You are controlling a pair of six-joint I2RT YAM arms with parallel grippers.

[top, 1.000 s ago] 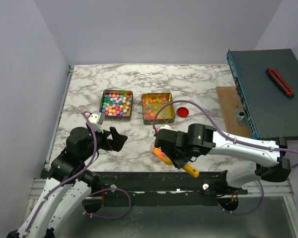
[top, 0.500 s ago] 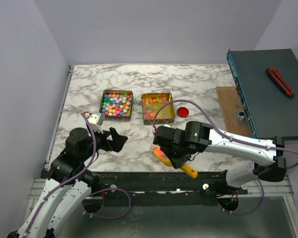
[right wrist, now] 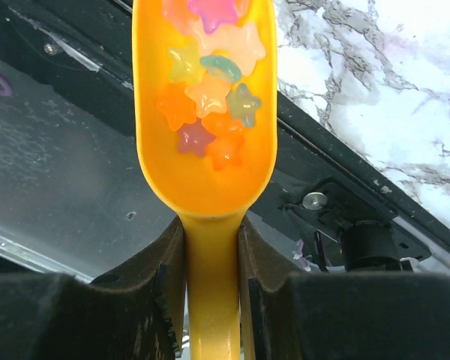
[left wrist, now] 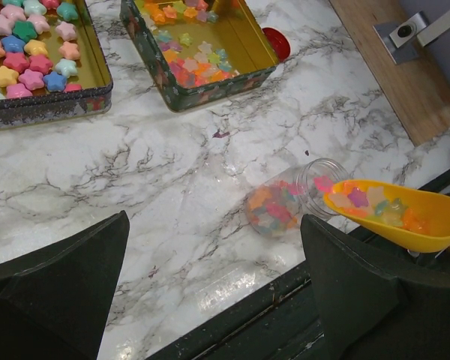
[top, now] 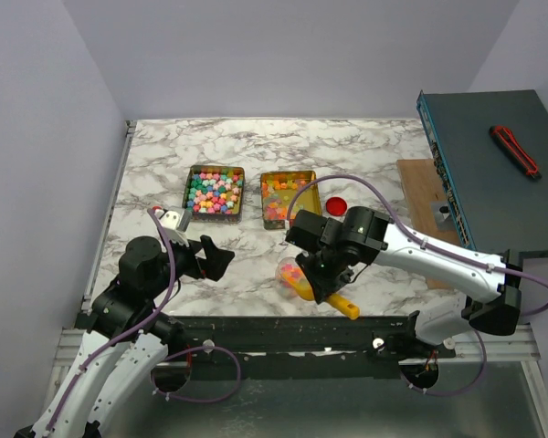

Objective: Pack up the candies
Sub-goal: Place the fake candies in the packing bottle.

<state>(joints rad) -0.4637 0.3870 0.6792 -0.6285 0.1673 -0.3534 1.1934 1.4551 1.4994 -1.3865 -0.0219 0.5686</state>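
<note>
Right claw [right wrist: 210, 251] grips the handle of the scoop [right wrist: 206, 150], whose lip sits at the mouth of the jar [left wrist: 283, 204] standing on the table [left wrist: 210, 142]. The left claw [left wrist: 214, 281] gapes empty near the jar. Tilt slowly, with the lip inside the mouth. One jar, one scoop carrying about ten candies [right wrist: 208, 97], and two tins [left wrist: 210, 91] beyond the jar.

- We see the scoop [right wrist: 204, 150] handle's end past the right gripper [right wrist: 210, 251].
- Our left wrist view crops the left tin [left wrist: 45, 101].
- The right tin [left wrist: 210, 81] half hides the red cap [left wrist: 277, 43].
</note>
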